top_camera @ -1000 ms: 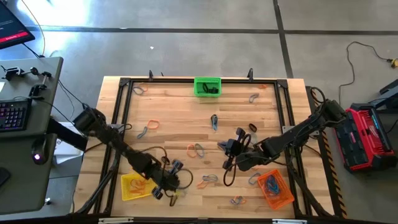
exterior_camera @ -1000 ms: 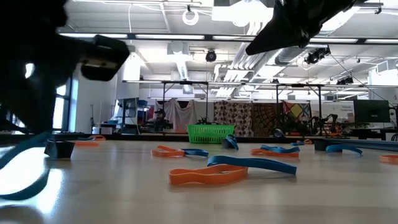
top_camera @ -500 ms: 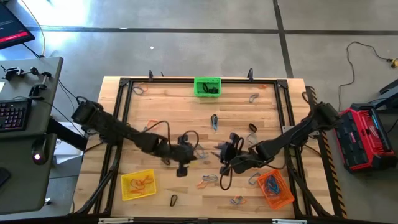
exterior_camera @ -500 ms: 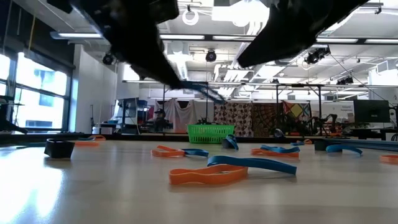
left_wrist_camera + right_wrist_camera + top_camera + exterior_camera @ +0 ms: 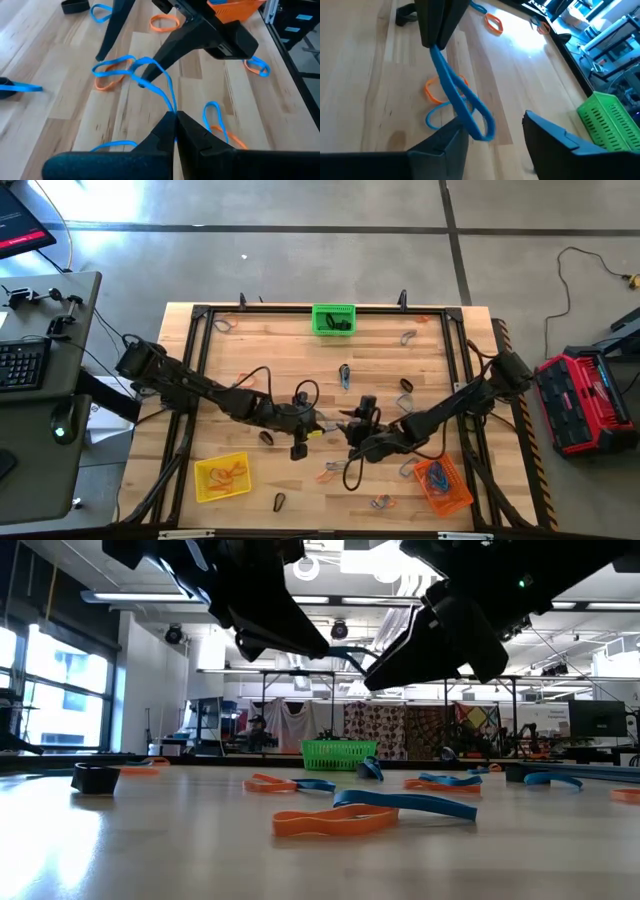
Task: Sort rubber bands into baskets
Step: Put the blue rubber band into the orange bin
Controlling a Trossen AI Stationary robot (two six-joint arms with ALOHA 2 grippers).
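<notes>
Mid-bench, the left claw (image 5: 174, 116) is clenched on a blue rubber band (image 5: 150, 80) beside the released right claw (image 5: 492, 132), while the yellow basket (image 5: 222, 477) holds orange bands, the orange basket (image 5: 441, 482) blue and the green basket (image 5: 333, 319) dark ones.

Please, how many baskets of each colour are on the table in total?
green basket: 1
yellow basket: 1
orange basket: 1
Total: 3
</notes>
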